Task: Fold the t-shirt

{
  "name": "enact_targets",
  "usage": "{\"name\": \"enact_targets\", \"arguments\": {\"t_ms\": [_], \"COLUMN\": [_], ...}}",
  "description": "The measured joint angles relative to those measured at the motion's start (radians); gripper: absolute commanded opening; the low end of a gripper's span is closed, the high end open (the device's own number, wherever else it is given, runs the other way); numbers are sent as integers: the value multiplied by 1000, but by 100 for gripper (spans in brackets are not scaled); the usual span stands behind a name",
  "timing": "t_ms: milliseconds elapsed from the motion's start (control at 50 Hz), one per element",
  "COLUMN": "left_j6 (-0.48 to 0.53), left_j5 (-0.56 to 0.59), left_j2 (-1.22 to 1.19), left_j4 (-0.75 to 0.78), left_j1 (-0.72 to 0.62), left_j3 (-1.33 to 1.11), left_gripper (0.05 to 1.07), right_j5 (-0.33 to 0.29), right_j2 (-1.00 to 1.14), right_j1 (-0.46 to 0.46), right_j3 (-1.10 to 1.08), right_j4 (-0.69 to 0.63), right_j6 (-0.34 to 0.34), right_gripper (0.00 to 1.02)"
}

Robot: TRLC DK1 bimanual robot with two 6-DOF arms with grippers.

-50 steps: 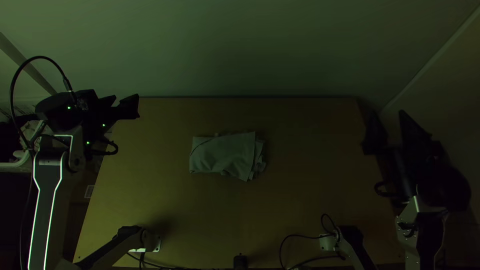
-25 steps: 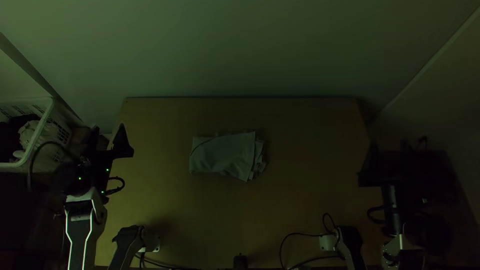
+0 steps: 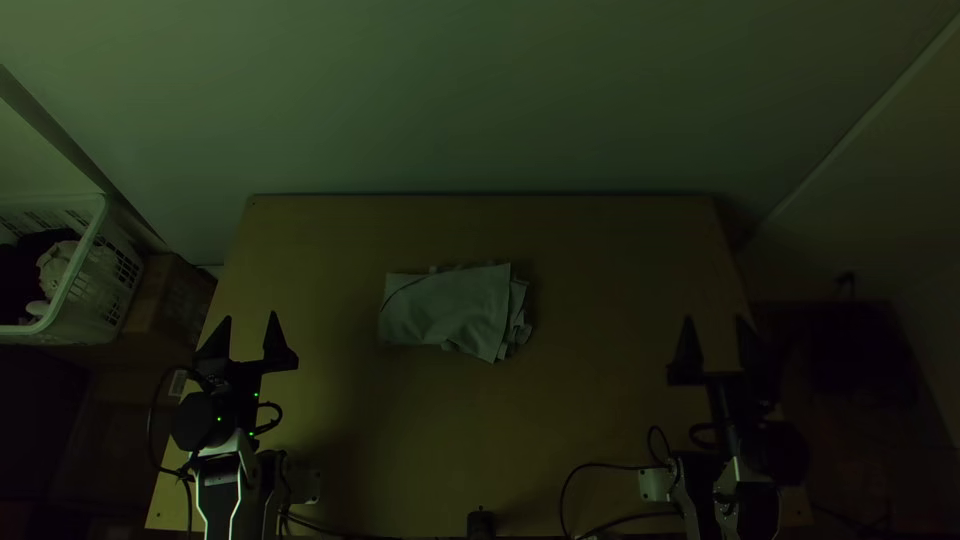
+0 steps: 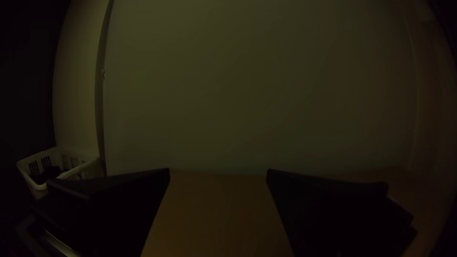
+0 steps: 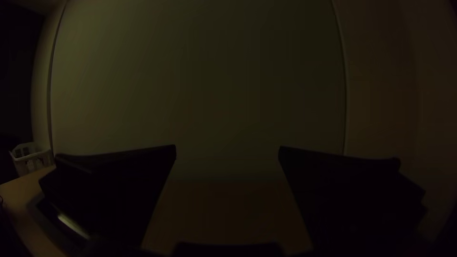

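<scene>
Left gripper [image 3: 249, 316] and right gripper [image 3: 714, 318] drawn back, pointing toward wall [image 3: 480, 100], fingers [image 3: 276, 345] spread

With twelve o'clock at the far edge of the table [image 3: 590, 420], the t-shirt [image 3: 445, 308] is lying on it. From the shirt, the left gripper [image 3: 250, 316] is hovering at nine, the right gripper [image 3: 715, 317] at three. Beyond nine, a basket [image 3: 98, 225] is holding cloth [image 3: 55, 264]. The wall [image 3: 480, 95] is standing at twelve.

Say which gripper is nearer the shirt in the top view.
Left gripper: the gap from its open fingers to the shirt is plainly smaller than the right gripper's on the other side.
</scene>
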Motion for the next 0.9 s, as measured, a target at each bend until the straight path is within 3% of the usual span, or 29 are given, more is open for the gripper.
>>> {"name": "enact_targets", "arguments": {"t_ms": [340,900], "left_j6": [48,48], "left_j5": [0,0], "left_j2": [-133,-133], "left_j4": [-17,-18], "left_j1": [0,22], "left_j3": [-162,-162], "left_gripper": [103,103], "right_j5": [0,15], "right_j2": [-1,-1], "right_j1": [3,4], "right_j3": [-233,-274], "right_j4": [67,82], "right_j6": [8,79], "right_gripper": [99,99]}}
